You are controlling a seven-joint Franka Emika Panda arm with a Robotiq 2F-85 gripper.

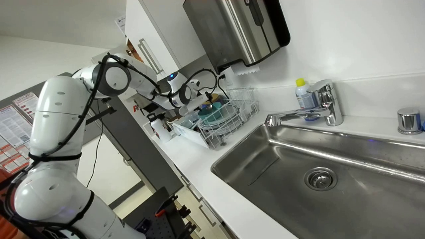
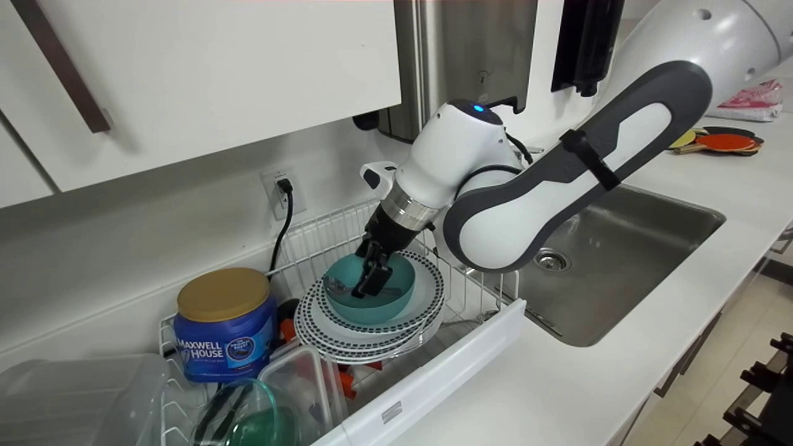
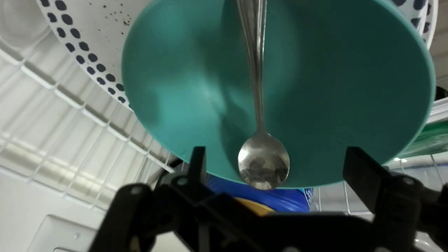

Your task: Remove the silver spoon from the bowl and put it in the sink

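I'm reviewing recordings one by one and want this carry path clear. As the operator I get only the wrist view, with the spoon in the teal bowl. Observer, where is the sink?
Observer: In both exterior views, the sink lies beside the dish rack.

Operator: Anything at the sink to mind on the way over?

Observer: In an exterior view, the faucet spout points toward the dish rack.

Operator: Last one. My picture cuts off most of what is under the bowl. How is it held up?

Observer: In an exterior view, it sits on a stack of dotted-rim plates.
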